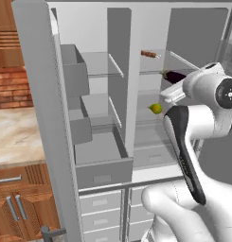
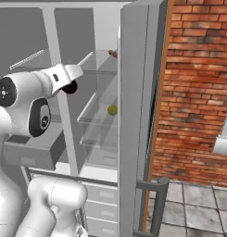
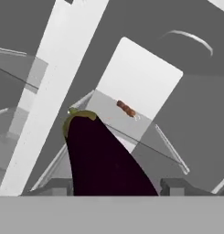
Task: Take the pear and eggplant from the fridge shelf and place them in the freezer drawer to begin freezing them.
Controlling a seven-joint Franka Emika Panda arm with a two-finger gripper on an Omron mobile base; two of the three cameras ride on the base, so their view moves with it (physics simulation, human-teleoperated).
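Gripper [image 3: 115, 185] clamped on the eggplant [image 3: 102, 160] — pear [image 1: 156, 108] on the shelf below, freezer drawer [image 1: 104, 174] pulled open.

Flat, even rendered light, no glare; soft grey shading inside the fridge [image 1: 150, 28]; all pictures slightly soft and low-resolution

No readable text, labels or numbers appear anywhere.

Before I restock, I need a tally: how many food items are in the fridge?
3. A skewer lies on the top shelf, an eggplant sits between the gripper fingers, and a pear rests on the shelf below. The arm may hide more.
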